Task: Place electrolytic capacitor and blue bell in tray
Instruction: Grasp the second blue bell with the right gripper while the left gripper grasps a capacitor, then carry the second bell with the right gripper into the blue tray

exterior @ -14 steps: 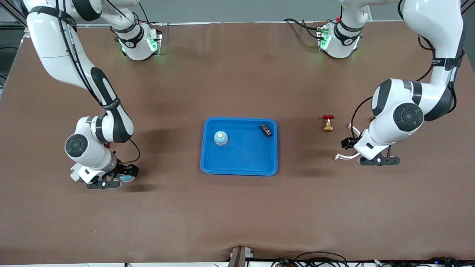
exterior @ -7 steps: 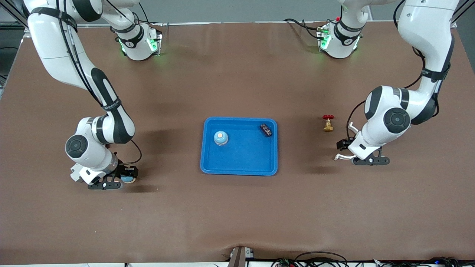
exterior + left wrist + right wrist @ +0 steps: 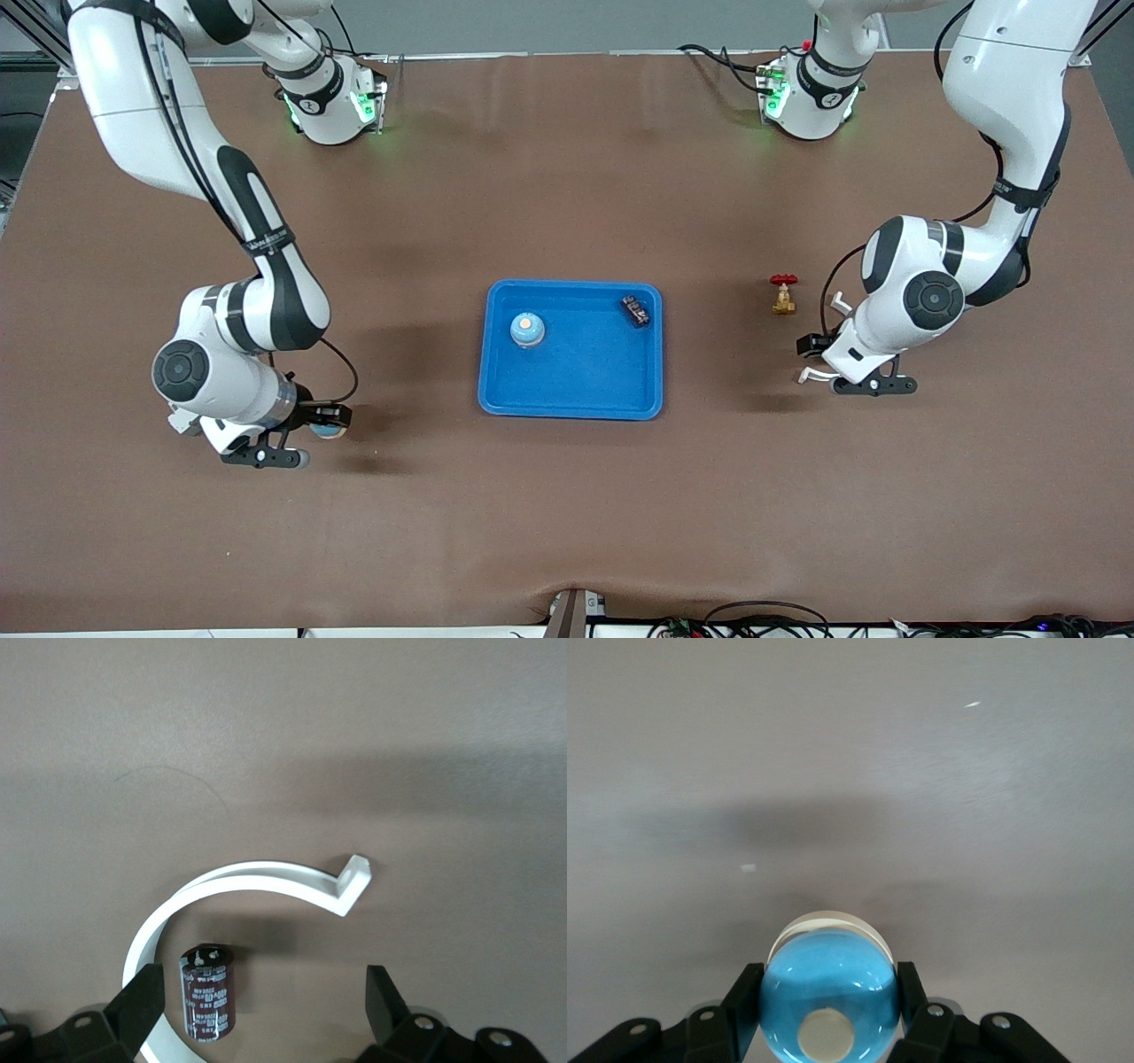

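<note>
Item: shallow bright-blue rectangular plastic tray [image 3: 570,399], already holding one blue bell [image 3: 527,330]; toward the right arm's end, right gripper [image 3: 829,1014] pinching a second glossy blue domed bell [image 3: 829,999] for carrying; toward the left arm's end, left gripper [image 3: 266,997] spread astride the dark cylindrical electrolytic capacitor [image 3: 207,992] on the brown counter [image 3: 567,514], ready to close.

table [image 3: 567,514]: brown mat, covers whole top | wall: grey strip at top edge | light: even, soft shadows
</note>
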### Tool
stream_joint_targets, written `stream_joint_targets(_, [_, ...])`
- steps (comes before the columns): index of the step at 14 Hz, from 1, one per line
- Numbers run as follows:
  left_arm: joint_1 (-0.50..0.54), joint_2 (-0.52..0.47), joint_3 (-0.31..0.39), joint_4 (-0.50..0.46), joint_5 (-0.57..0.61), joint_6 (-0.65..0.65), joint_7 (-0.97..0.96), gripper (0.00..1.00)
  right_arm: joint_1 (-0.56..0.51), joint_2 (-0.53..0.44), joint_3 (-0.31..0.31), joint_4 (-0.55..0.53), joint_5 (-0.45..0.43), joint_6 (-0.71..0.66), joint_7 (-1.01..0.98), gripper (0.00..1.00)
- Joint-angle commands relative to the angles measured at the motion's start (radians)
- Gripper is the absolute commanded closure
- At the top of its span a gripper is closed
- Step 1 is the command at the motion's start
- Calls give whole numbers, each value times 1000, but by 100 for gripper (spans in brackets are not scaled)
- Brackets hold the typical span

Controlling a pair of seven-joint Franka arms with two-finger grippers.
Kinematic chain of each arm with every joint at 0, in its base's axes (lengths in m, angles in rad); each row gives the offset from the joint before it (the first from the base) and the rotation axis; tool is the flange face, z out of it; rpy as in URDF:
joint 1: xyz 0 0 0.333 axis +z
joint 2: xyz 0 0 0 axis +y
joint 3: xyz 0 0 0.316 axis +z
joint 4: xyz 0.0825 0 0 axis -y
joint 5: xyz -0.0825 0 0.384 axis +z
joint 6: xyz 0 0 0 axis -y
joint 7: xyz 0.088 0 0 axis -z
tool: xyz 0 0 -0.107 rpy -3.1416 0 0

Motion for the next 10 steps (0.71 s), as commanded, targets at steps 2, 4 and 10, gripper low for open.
stream_joint_targets(2, [15, 4, -7, -24, 19, 12, -11, 0, 138, -7, -13, 46, -18, -60, 254, 100])
stream_joint_targets(4, [16, 6, -7, -28, 19, 11, -12, 0, 189, 2, -13, 70, -60, -59, 377, 100])
stream_joint_targets(10, [18, 3, -6, -64, 19, 4, -20, 0, 290, 27, -13, 136, -95, -89, 567, 100])
